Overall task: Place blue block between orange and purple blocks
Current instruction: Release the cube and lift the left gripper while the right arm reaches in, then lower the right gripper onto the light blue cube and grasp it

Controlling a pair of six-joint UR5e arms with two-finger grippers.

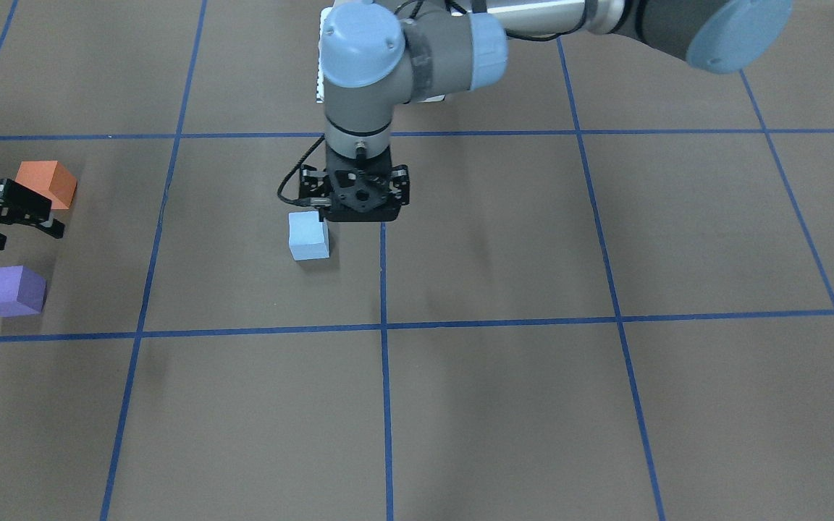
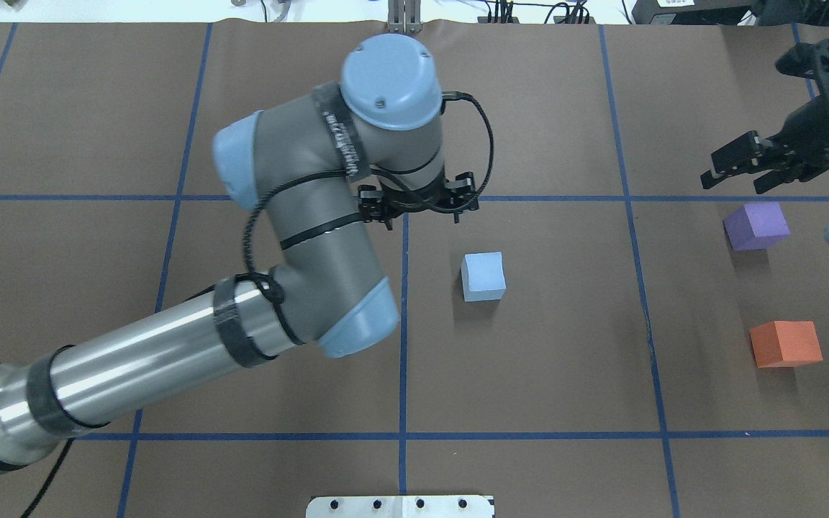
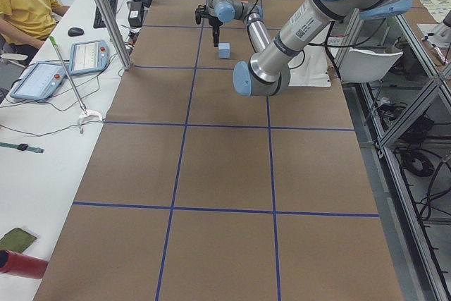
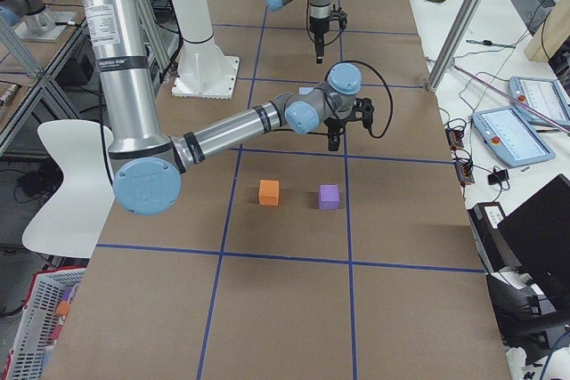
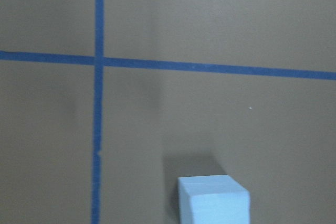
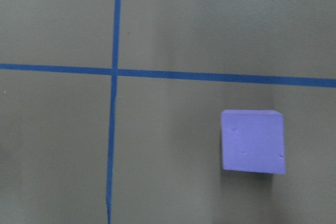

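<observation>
1. Brown gridded surface (image 2: 529, 374), with all three blocks resting free on it and none lifted.
2. Near the middle, left claw (image 1: 356, 206) pointing straight down and gripping nothing. Fingers spread wide apart.
3. At the robot's right edge, right claw (image 2: 732, 184) with fingers spread and empty, hovering near the purple block (image 2: 756, 225) and well apart from the blue block (image 2: 483, 275).
4. Toward the robot from the purple, orange block (image 2: 785, 344), with a bare gap between the two that probably has room for one more block.
5. Blue block just beside the left claw, off to the robot's right of it, making that clearly the nearer arm for the pick. A cube, so no long axis to favour; faces close to square with the tape lines (image 2: 404, 324).
6. In the overhead view, blue block drawn nearer the robot than the claw; in the front-facing view, farther — likely parallax from a raised claw. In the left wrist view, only the block's top, low at the frame's bottom edge.
</observation>
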